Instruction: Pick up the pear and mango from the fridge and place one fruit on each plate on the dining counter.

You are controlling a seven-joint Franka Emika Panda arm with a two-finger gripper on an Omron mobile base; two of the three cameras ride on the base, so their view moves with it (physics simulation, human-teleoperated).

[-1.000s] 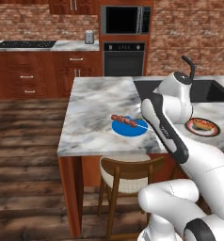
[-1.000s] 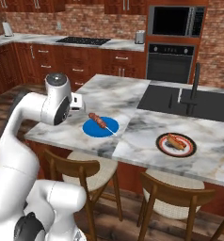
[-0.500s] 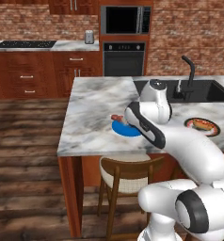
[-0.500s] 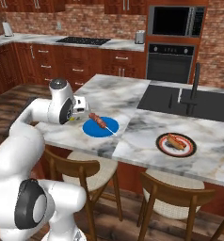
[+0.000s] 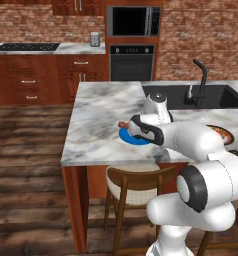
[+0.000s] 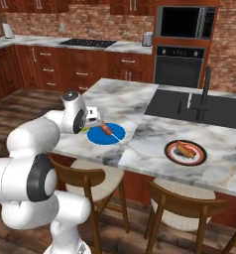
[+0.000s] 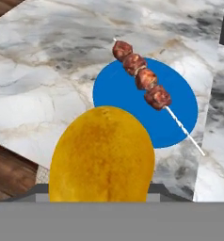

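Swinging lower since 1 second ago, the gripper [image 7: 102, 200] clenches the mango [image 7: 102, 155] just above the dining counter [image 7: 48, 94], beside the blue plate [image 7: 132, 99] bearing 1 meat skewer [image 7: 142, 75].

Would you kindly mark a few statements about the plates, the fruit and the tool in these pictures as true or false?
1. The tool is shut on the mango. True.
2. The blue plate carries a meat skewer. True.
3. The mango already rests on the blue plate. False: it is held in the tool at the near edge of the dining counter, beside the plate.
4. The dark-rimmed plate is empty. False: some food lies on it.
5. The blue plate lies inside the sink. False: it lies on the marble top, apart from the sink.
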